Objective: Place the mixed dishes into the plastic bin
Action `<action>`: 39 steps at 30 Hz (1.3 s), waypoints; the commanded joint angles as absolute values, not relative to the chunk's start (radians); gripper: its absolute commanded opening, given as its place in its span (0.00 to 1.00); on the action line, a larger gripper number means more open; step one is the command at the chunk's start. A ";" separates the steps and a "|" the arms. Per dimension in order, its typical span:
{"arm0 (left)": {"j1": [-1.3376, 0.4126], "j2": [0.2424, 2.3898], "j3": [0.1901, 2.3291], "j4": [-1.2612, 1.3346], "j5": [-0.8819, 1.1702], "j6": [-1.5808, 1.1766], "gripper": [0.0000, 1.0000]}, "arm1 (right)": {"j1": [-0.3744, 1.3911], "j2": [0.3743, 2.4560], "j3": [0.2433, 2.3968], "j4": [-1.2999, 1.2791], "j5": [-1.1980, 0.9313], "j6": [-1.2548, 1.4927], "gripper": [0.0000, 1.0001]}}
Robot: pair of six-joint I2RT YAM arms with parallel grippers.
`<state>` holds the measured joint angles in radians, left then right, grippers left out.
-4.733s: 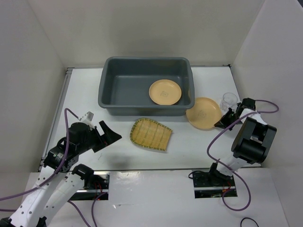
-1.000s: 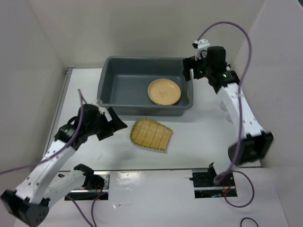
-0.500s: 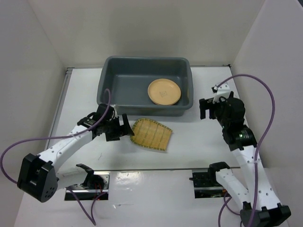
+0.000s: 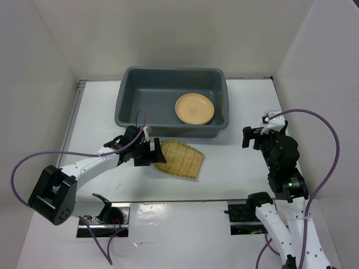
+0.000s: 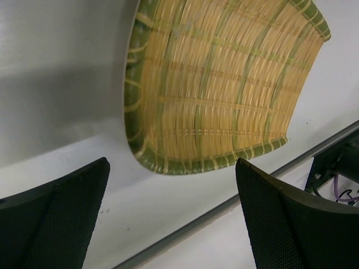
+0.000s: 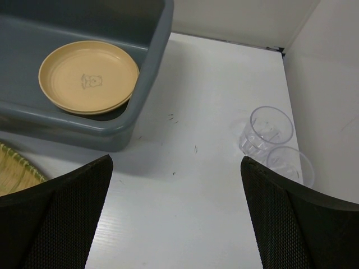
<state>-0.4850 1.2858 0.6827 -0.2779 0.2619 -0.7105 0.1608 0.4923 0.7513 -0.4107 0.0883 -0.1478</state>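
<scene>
- Plastic bin point(image 4: 174, 69): far middle of the table, the destination.
- Left gripper point(image 4: 149, 154): low at the tray's left edge, fingers point(image 5: 61, 218) spread wide and empty, seemingly lined up to grasp.
- Right gripper point(image 4: 253, 136): right of the bin, fingers spread, holding nothing.
- Yellow tray point(image 4: 180, 159): flat on the table just before the bin, the last dish outside.
- Plates point(image 6: 88, 83): apparently two, stacked in the bin's right half.
- Clear glasses point(image 6: 270, 129): near the right wall.
- Change: a second ago the right arm reached over the bin's far corner and the left gripper stood off the tray.
</scene>
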 commanded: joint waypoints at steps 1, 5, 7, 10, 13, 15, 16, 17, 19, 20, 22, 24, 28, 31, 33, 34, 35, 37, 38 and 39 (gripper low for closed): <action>-0.492 1.331 0.657 -0.122 0.291 -0.706 0.98 | 0.160 0.489 0.742 -0.345 0.112 -0.153 0.99; -0.502 1.394 0.657 -0.078 0.328 -0.695 0.93 | 0.160 0.476 0.742 -0.397 0.103 -0.225 0.99; -0.502 1.416 0.657 -0.045 0.328 -0.695 0.89 | 0.150 0.401 0.742 -0.407 0.114 -0.254 0.99; -0.502 1.439 0.657 -0.006 0.351 -0.695 0.81 | 0.150 0.228 0.672 -0.379 0.048 -0.325 0.99; -0.511 1.463 0.657 0.006 0.379 -0.695 0.63 | 0.150 0.147 0.606 -0.358 0.060 -0.370 0.99; -0.522 1.477 0.666 0.006 0.388 -0.686 0.44 | 0.141 0.162 0.606 -0.347 0.133 -0.360 0.99; -0.534 1.477 0.666 -0.003 0.388 -0.686 0.16 | 0.141 0.184 0.606 -0.347 0.143 -0.348 0.99; -0.534 1.477 0.675 -0.030 0.379 -0.686 0.03 | 0.141 0.184 0.606 -0.347 0.143 -0.348 0.99; -0.552 1.477 0.698 -0.072 0.379 -0.695 0.00 | 0.141 0.193 0.606 -0.347 0.153 -0.328 0.99; -0.552 1.467 0.709 -0.127 0.399 -0.695 0.00 | 0.141 0.193 0.606 -0.338 0.153 -0.328 0.99; -0.566 1.444 0.751 -0.226 0.449 -0.669 0.00 | 0.141 0.193 0.606 -0.328 0.176 -0.328 0.99; -0.578 1.428 0.790 -0.320 0.550 -0.623 0.00 | 0.141 0.183 0.606 -0.328 0.176 -0.328 0.99; -0.589 1.289 0.923 -0.575 0.626 -0.592 0.00 | 0.141 0.172 0.597 -0.319 0.190 -0.319 0.99; -0.566 1.233 1.101 -0.659 0.685 -0.603 0.00 | 0.141 0.152 0.597 -0.310 0.201 -0.319 0.99; -0.545 1.271 1.263 -0.686 0.760 -0.613 0.00 | 0.141 0.152 0.597 -0.310 0.210 -0.319 0.99; -0.545 1.294 1.319 -0.686 0.793 -0.614 0.00 | 0.141 0.152 0.588 -0.310 0.210 -0.319 0.99; -0.535 1.348 1.430 -0.686 0.819 -0.614 0.00 | 0.141 0.143 0.588 -0.310 0.210 -0.319 0.99; -0.535 1.405 1.546 -0.698 0.864 -0.624 0.00 | 0.141 0.143 0.588 -0.301 0.210 -0.319 0.99; -0.520 1.466 1.601 -0.698 0.864 -0.635 0.00 | 0.141 0.143 0.588 -0.301 0.210 -0.319 0.99; -0.508 1.498 1.712 -0.698 0.864 -0.649 0.00 | 0.152 0.143 0.588 -0.301 0.210 -0.319 0.99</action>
